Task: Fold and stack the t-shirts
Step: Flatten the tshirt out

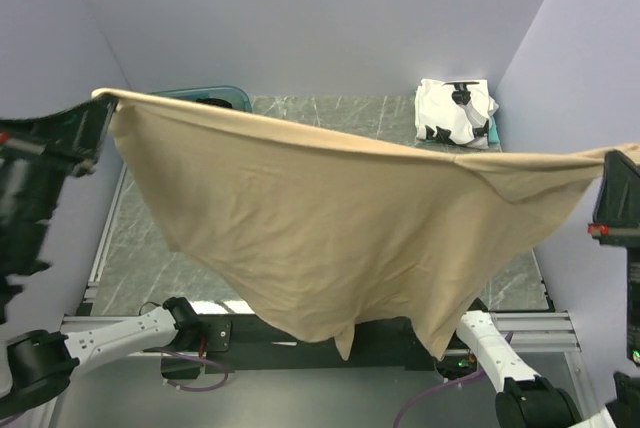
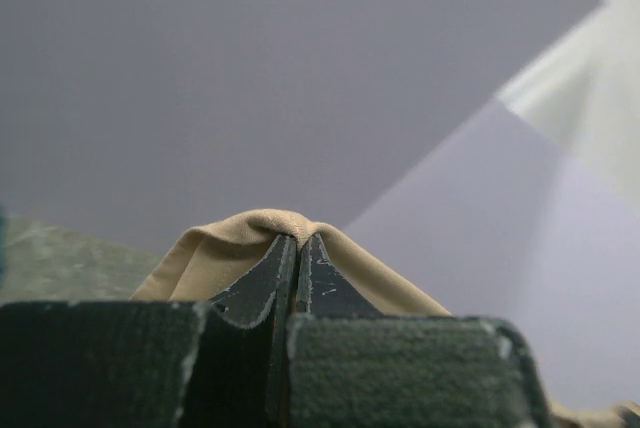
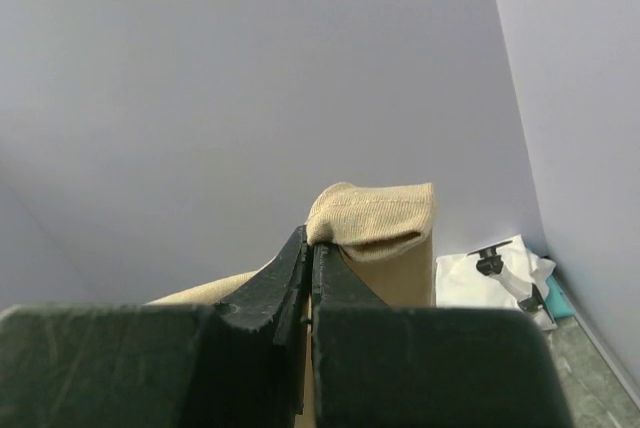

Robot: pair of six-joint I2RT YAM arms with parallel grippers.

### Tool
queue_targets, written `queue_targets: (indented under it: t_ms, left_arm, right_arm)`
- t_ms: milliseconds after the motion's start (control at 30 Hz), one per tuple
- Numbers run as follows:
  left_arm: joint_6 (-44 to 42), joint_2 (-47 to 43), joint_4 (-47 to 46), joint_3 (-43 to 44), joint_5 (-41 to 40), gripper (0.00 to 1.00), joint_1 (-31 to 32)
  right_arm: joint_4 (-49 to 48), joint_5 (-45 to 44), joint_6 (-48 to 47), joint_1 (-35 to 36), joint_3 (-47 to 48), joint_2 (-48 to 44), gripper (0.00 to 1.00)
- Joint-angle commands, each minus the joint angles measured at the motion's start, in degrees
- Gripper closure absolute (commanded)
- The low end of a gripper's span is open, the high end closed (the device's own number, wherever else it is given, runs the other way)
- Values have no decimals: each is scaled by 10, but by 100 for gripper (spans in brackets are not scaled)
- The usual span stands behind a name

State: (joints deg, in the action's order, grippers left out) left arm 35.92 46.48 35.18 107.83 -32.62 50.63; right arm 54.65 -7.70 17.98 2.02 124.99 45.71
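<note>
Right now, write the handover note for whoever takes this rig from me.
Left jaws: shut on one end of the upper edge of the tan t-shirt.
Right jaws: shut on the other end.
The shirt hangs spread over the table.
The white t-shirt with black patches sits bundled, apparently folded, at the far right corner.
Left to do: lay the tan one down, fold it, stack it.

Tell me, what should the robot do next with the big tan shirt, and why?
Probably lower the tan shirt and lay it flat on the table. The left end effector and right end effector each pinch an edge, so it hangs stretched in the air, unfolded.
</note>
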Motion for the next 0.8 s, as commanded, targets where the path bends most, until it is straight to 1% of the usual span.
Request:
queue_targets:
  t_ms: [0, 67, 100, 167, 200, 233, 267, 300, 333, 367, 400, 433, 467, 500, 533, 567, 600, 633, 667, 733, 767]
  left_arm:
    - [-51, 58, -40, -51, -243, 99, -1]
    - [-71, 66, -89, -94, -320, 99, -1]
    - [-83, 67, -108, -139, -327, 99, -2]
    - [-90, 75, -147, -181, -330, 99, -10]
    - [-71, 81, -147, -209, -317, 99, -22]
    - [-55, 90, -144, -220, -298, 99, -75]
    - [-30, 111, -122, -230, -258, 99, -117]
    - [3, 121, -122, -259, -136, 99, -162]
    - [9, 131, -139, -284, -86, 99, -233]
    - [12, 152, -186, -310, -51, 99, -256]
    - [5, 166, -223, -362, -10, 99, -269]
    - [2, 181, -254, -386, 1, 99, -284]
    - [2, 219, -276, -401, 14, 99, -292]
    - [4, 241, -314, -416, 30, 99, -301]
    - [7, 264, -324, -416, 72, 99, -319]
    - [8, 312, -331, -413, 90, 99, -329]
    - [12, 337, -339, -399, 102, 99, -337]
    - [12, 361, -339, -388, 114, 99, -351]
    - [10, 409, -339, -377, 117, 99, -357]
    - [6, 455, -332, -335, 129, 99, -373]
    - [2, 493, -331, -323, 142, 99, -375]
  right_arm:
    - [-80, -1, -26, -3, -68, 39, 100]
    - [-103, 4, -26, -3, -113, 48, 100]
    - [-129, -4, -21, -3, -163, 51, 100]
    - [-154, -14, -15, -4, -216, 58, 100]
    - [-167, -21, -12, -4, -268, 60, 100]
    - [-192, -28, -4, -3, -293, 65, 100]
    - [-205, -28, -1, -3, -344, 68, 100]
    - [-234, -28, 7, -4, -369, 72, 100]
    - [-252, -21, 11, -4, -394, 82, 100]
    - [-269, -16, 13, -4, -442, 89, 100]
    - [-304, -11, 15, -3, -462, 97, 100]
    - [-321, 3, 15, -4, -482, 118, 100]
    - [-336, 5, 15, -4, -510, 132, 100]
    - [-348, 6, 19, -3, -519, 149, 100]
    - [-369, 6, 19, -3, -526, 184, 100]
    - [-377, 3, 19, -4, -532, 204, 100]
    - [-385, 2, 21, -4, -529, 246, 100]
    - [-389, 3, 21, -4, -527, 267, 100]
    - [-393, 6, 21, -4, -518, 289, 100]
    - [-400, 10, 19, -4, -504, 349, 100]
    - [-406, 12, 19, -4, -492, 368, 100]
